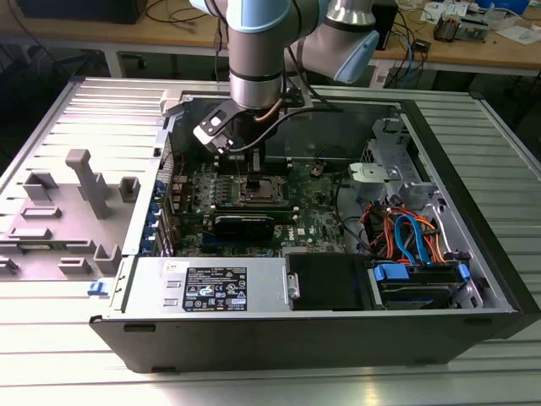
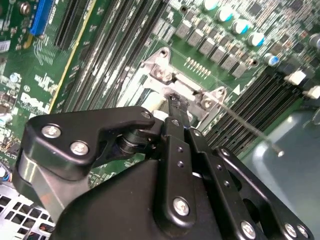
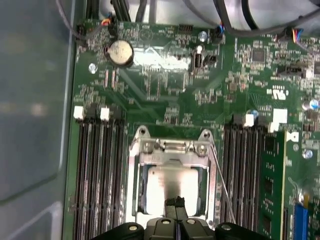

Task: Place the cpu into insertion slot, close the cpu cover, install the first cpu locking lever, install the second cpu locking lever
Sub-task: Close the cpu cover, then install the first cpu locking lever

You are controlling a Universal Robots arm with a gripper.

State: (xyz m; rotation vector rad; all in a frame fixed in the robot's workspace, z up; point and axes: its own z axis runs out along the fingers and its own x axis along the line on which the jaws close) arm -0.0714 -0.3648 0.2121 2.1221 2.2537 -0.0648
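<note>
The cpu (image 3: 172, 184) lies in the insertion slot (image 1: 259, 193) on the green motherboard, its dull silver top showing through the cut-out of the cpu cover (image 3: 170, 150). The cover lies flat over the chip. A thin wire locking lever (image 3: 222, 182) stands free along one side of the socket; in the second wrist view the lever (image 2: 250, 130) sticks out over the memory slots. My gripper (image 3: 175, 202) is shut, its fingertips pressed together with nothing between them, right at the cover's edge above the chip. In the exterior view the gripper (image 1: 252, 173) reaches straight down onto the socket.
Black memory slots (image 3: 97, 170) flank the socket on both sides, with one green memory stick (image 3: 272, 180) seated. The open case wall (image 1: 338, 127) rises behind the arm. Orange and blue cables (image 1: 406, 237) and a blue-latched drive bay fill the case's right part.
</note>
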